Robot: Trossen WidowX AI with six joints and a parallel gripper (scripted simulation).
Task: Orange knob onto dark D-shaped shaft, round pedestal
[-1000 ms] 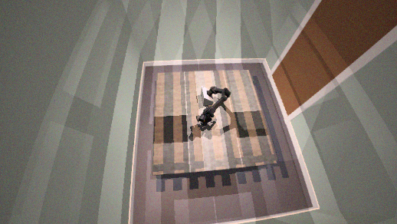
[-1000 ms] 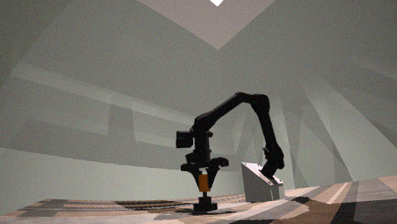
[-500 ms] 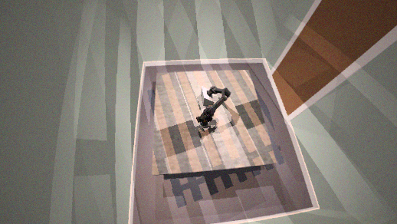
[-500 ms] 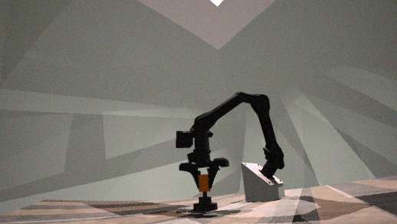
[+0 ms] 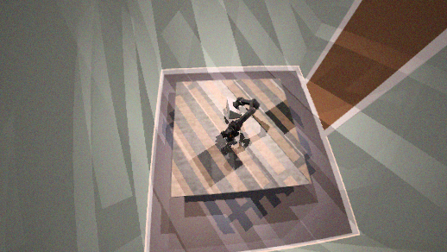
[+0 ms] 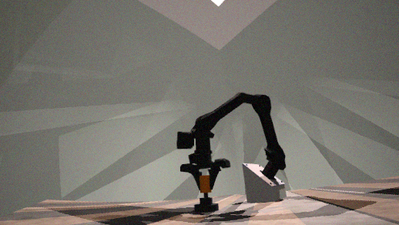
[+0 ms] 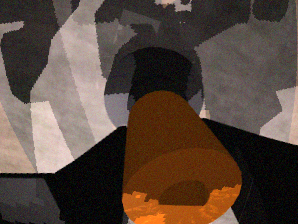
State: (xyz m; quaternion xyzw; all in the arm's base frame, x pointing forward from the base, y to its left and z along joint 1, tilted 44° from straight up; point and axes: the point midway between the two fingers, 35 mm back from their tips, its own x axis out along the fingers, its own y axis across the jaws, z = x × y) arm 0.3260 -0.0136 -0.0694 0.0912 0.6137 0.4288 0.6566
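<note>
The orange knob (image 6: 205, 184) (image 7: 165, 122) is upright between the fingers of my gripper (image 6: 206, 188) (image 7: 162, 129), which is shut on it. In the exterior view the knob is above the round dark pedestal (image 6: 206, 207) (image 7: 117, 82). A short stretch of the thin dark shaft (image 6: 206, 195) shows between the knob's lower end and the pedestal. The knob is not down on the pedestal. Whether the shaft's tip is inside the hole or only touches it is hidden. The wrist view shows a D-shaped recess in the knob's near end. In the top view the knob is too small to make out.
The arm's pale wedge-shaped base (image 6: 259, 189) stands right of the pedestal in the exterior view. The arm (image 5: 246, 118) (image 6: 227, 109) arches over from it. Striped light and dark shadows cover the table top (image 5: 194, 173).
</note>
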